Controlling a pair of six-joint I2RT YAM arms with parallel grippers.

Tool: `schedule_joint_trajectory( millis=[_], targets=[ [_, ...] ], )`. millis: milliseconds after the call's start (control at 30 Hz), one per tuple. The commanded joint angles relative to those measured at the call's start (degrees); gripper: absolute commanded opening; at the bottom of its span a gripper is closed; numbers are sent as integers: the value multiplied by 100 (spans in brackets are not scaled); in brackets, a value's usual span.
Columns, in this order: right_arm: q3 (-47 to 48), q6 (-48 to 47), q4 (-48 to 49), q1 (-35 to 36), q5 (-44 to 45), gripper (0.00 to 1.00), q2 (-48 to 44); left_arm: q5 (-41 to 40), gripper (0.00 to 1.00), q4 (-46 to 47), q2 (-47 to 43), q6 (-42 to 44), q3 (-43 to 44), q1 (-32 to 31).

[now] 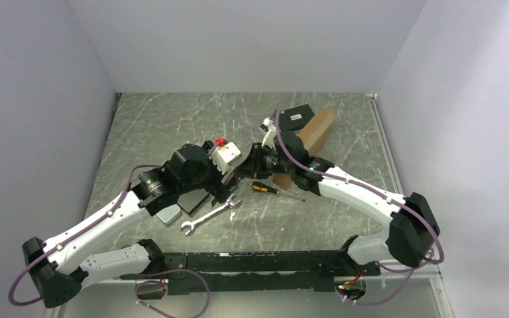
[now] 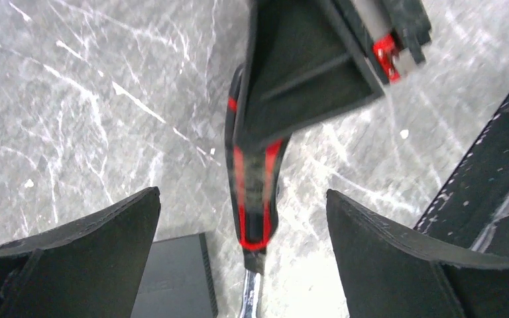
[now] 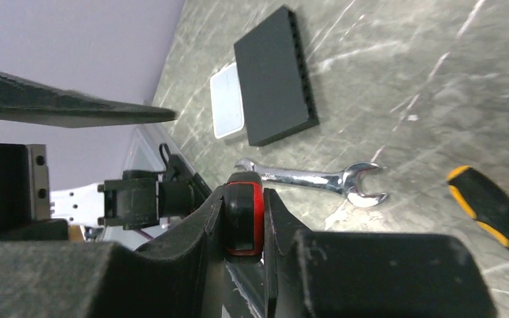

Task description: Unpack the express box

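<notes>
The brown express box (image 1: 319, 130) stands tilted at the back right, behind my right arm, partly hidden by it. My right gripper (image 1: 245, 168) (image 3: 244, 192) is shut on the end of a red-and-black tool handle (image 3: 244, 222) (image 2: 255, 192) above the middle of the table. A wrench on the table shows past the handle's lower end in the left wrist view. My left gripper (image 1: 230, 179) (image 2: 242, 194) is open, its fingers (image 2: 106, 232) wide on either side of that handle and not touching it.
A dark grey slab (image 3: 275, 76) (image 1: 195, 199) lies by a pale flat piece (image 3: 226, 99). A silver wrench (image 1: 209, 217) (image 3: 311, 179) and a yellow-and-black screwdriver (image 1: 265, 188) (image 3: 490, 205) lie near the middle. A small black labelled box (image 1: 296, 117) sits beside the express box.
</notes>
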Motion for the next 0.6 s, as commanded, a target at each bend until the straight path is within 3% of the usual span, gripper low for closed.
schedule_joint_trajectory(
  millis=[0,300,567],
  targets=[
    [-306,181,701,-402,260,0,-903,536,99,557,-580,-252,-67,149],
    [-336,-119,147,-780,543,0,-2134,1235,100,446,-173,-385,206,292],
    [-96,-270,124,-715,89,0,-1837,1283,97,614,-192,-401,166,394]
  ],
)
